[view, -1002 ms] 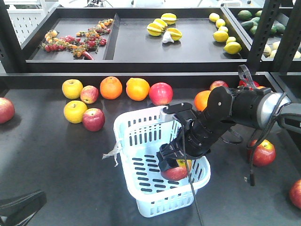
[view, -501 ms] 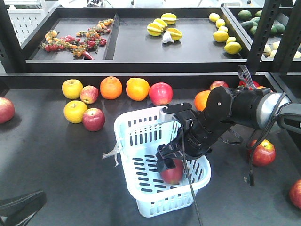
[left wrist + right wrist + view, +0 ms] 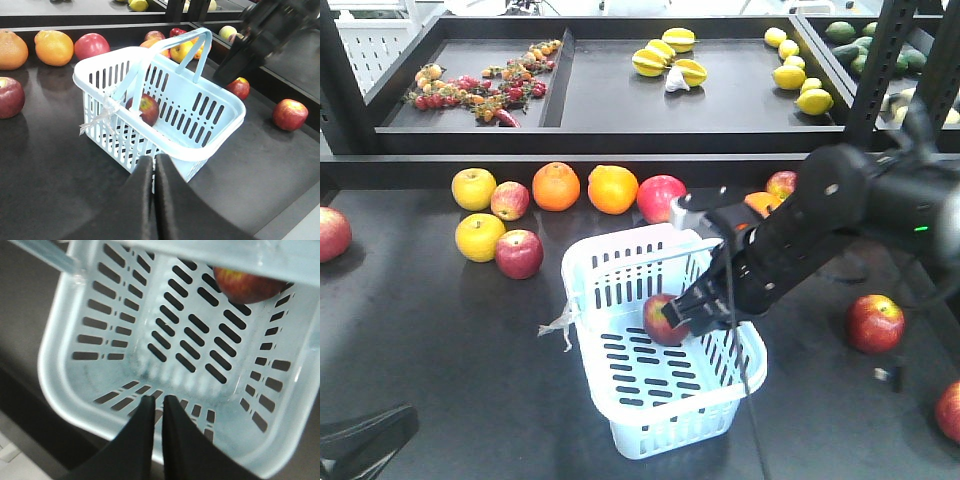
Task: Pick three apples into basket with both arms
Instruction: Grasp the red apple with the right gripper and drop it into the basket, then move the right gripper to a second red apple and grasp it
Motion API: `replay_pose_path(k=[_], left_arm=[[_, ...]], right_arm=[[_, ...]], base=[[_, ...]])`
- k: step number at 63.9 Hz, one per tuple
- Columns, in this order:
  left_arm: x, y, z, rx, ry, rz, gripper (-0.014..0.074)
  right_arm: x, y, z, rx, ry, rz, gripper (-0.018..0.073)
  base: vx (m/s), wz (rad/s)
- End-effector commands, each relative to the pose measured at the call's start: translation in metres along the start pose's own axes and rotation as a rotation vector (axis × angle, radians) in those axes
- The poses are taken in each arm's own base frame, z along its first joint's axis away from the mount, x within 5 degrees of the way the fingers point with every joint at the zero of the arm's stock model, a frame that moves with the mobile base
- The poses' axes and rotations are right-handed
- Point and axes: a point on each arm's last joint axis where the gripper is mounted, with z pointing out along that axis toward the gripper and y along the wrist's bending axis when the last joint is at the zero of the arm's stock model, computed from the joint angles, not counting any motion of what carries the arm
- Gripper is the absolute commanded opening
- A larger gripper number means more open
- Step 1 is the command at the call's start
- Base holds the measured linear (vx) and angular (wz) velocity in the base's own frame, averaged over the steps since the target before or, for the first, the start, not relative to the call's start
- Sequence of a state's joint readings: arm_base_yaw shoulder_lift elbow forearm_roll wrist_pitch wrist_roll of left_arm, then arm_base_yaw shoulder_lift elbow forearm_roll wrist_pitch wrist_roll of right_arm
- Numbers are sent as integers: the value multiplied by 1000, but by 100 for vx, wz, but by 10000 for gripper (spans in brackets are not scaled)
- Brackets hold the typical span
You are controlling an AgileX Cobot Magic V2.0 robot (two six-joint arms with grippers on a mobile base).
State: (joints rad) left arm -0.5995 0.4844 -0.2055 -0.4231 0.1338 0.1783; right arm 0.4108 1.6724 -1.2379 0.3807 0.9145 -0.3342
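Right pincer (image 3: 157,401) hangs clenched, empty, over the basket (image 3: 56,365), apple (image 3: 247,282) inside at its 1 o'clock; left pincer (image 3: 154,167) likewise clenched, empty.

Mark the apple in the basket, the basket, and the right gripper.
apple (image 3: 657,318), front view, red skin.
basket (image 3: 680,425), front view, near wall.
right gripper (image 3: 157,402), right wrist view, between fingertips.

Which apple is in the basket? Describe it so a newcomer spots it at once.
Find the pale blue basket in the middle of the dark table. On its floor lies one red apple with a yellowish patch. It is the only fruit inside; the other apples and oranges lie out on the table.
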Motion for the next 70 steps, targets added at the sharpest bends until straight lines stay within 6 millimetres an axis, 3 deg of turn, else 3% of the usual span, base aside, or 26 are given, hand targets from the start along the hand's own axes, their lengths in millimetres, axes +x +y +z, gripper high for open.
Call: replay_pose_path(k=[1,7,12,20,31,39,46,56,70], left_arm=[[-13,-1,-1,-4,-81,-19,-8],[-13,-1,-1,-4,-80,-19,-8],[-13,-1,-1,-4,-80,-19,-8],[-13,-1,-1,-4,-80,-19,-8],[-13,-1,-1,-4,-80,-19,-8],[-13,-1,-1,-4,-80,-19,-8],[-13,-1,-1,-4,-80,-18,-8],[-13,-1,-1,-4,-81,-19,-8],[-13,-1,-1,-4,-80,-19,-8]], right_arm=[[0,12,-39,2,-89,-28,-9],[5,11,-58,69,-114,-30,-9],[9,-2,-76,161,-150,16,-9],[19,-36,-101,288,-187,124,-9],[37,-101,-123,405,-235,296,-9],[50,-145,-121,453,-226,407,-9],[50,-168,-102,462,-186,395,4],[34,-193,-80,446,-138,387,153],[14,-225,-62,426,-58,471,595]], base=[[0,0],[0,0],[0,0],[0,0],[0,0],[0,0],[0,0],[0,0],[0,0]])
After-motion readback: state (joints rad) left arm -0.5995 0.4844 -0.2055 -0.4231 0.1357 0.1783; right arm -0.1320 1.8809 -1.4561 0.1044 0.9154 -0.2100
